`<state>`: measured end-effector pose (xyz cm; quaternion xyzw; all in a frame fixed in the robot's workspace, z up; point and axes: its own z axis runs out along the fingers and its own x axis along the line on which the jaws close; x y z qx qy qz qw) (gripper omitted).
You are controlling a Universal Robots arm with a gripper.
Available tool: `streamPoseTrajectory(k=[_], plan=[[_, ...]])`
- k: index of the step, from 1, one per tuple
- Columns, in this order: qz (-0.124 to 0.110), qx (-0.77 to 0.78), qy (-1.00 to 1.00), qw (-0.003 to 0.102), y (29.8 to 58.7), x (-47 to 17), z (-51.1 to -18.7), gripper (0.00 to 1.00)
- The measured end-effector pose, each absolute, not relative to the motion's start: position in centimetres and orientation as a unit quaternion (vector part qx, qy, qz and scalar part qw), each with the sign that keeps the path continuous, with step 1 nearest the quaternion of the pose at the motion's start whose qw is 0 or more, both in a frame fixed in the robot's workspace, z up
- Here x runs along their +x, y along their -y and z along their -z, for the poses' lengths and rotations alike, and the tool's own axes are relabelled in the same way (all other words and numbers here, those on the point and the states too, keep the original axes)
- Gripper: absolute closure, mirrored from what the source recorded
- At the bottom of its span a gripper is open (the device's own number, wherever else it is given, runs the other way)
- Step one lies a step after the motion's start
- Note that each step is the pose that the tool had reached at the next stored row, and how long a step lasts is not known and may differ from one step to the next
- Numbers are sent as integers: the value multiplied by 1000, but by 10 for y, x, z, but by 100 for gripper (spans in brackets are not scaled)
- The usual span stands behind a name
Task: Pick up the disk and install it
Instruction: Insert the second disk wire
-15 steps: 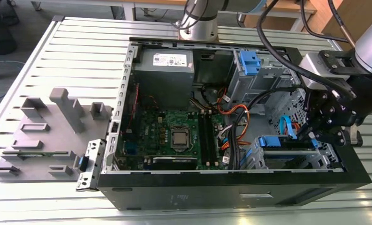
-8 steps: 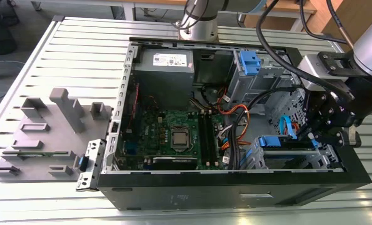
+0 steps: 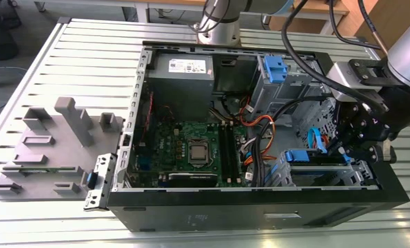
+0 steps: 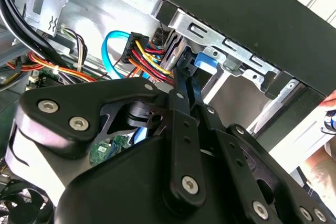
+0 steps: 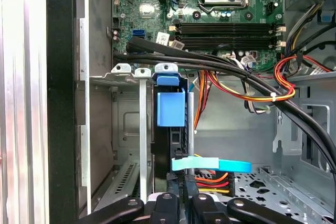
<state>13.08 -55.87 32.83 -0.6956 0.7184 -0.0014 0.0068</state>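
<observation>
One open computer case (image 3: 260, 217) holds one circuit board (image 3: 191, 150) and, at four o'clock, one drive cage (image 3: 329, 175) containing the disk (image 5: 170, 108); the gripper (image 5: 181, 182) is at its right-hand end.

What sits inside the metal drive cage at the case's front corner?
A drive with blue rails stands in the drive cage, the end effector at its edge. Its lower part is covered.

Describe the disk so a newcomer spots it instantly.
In the open computer case, find the drive cage in the corner by the gripper. The disk stands on edge in it, carrying a blue rail, unlike the other blue tab near the grey box.
</observation>
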Motion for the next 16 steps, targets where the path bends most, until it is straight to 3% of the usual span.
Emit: streamPoseTrajectory(k=[9, 10, 16], plan=[[1, -696, -718, 7, 559, 131, -327, 83], [1, -696, -718, 7, 559, 131, -327, 76], [1, -696, -718, 7, 559, 131, -331, 76]])
